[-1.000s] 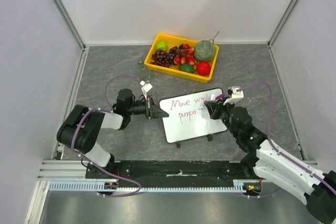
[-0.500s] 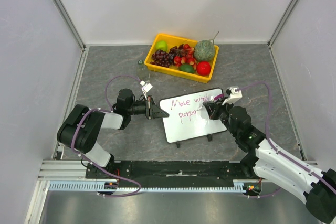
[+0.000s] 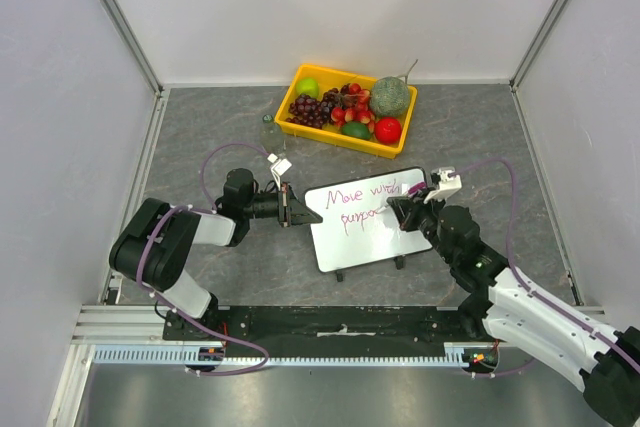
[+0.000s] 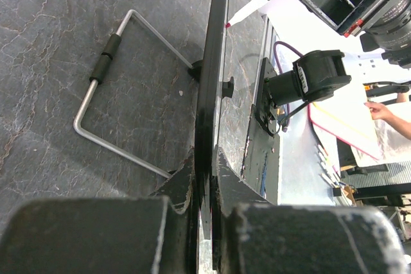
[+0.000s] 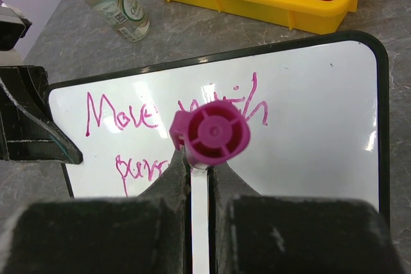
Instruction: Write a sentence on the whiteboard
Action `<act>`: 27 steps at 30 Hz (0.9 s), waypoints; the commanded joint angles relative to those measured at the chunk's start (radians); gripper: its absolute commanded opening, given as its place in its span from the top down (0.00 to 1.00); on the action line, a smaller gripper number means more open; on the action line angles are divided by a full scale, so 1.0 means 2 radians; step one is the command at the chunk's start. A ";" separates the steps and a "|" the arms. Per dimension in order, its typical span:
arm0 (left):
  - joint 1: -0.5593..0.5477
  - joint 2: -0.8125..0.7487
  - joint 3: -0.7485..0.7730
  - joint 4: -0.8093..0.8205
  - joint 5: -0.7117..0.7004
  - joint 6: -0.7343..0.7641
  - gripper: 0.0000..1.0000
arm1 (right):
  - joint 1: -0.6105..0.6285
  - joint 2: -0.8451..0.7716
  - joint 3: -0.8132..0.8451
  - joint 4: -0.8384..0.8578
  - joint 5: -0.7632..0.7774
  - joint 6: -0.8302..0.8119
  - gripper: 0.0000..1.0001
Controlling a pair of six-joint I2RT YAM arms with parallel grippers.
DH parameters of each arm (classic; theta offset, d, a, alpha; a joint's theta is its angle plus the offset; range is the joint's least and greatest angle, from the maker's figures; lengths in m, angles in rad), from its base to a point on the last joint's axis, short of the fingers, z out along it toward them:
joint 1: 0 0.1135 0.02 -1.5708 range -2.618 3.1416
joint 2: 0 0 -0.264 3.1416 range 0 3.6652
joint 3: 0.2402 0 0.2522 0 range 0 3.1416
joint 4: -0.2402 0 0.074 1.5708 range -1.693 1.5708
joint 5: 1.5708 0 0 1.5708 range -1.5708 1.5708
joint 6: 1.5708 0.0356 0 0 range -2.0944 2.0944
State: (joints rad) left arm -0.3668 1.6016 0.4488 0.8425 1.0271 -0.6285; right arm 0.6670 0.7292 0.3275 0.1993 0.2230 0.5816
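Black left hand (image 3: 300,215), right hand (image 3: 400,210); purple cables (image 3: 222,148).

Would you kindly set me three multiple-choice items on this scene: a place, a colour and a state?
1. Where does the yellow tray stand relative to the whiteboard?
A. Beyond it, toward the back wall
B. Between it and the arm bases
C. On top of it

2. What colour is the lettering on the whiteboard?
A. Blue
B. Magenta
C. Green

3. How do the left jaws stand?
A. Shut on the whiteboard's edge
B. Wide open over the yellow tray
C. Shut on a cup

Key: 1 A, the top view shows the tray beyond the board; 2 B, the strokes match the magenta marker; 3 A, the left wrist view shows them clamping its black rim.
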 commanded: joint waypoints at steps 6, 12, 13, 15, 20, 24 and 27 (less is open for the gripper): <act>-0.011 0.015 -0.003 -0.039 -0.012 0.048 0.98 | -0.005 -0.018 -0.012 -0.036 0.014 -0.015 1.00; -0.012 0.016 -0.003 -0.040 -0.012 0.048 0.98 | -0.005 -0.020 -0.013 -0.035 -0.005 -0.016 1.00; -0.011 0.016 -0.002 -0.040 -0.012 0.048 0.98 | -0.005 -0.019 -0.013 -0.032 -0.008 -0.016 1.00; -0.012 0.016 -0.002 -0.041 -0.012 0.048 0.98 | -0.005 -0.017 -0.016 -0.022 -0.016 -0.011 1.00; -0.013 0.015 -0.003 -0.041 -0.013 0.048 0.98 | -0.005 -0.018 -0.016 -0.008 -0.014 0.006 1.00; -0.013 0.016 -0.001 -0.042 -0.012 0.049 0.98 | -0.005 -0.041 -0.013 0.004 -0.025 0.014 1.00; -0.012 0.016 -0.001 -0.042 -0.012 0.049 0.98 | -0.007 -0.052 -0.007 0.005 -0.033 0.014 1.00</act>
State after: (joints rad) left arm -0.3702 1.6039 0.4526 0.8417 1.0275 -0.6285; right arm 0.6605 0.6601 0.3008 0.1707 0.1806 0.5945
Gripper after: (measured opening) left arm 0.074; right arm 0.070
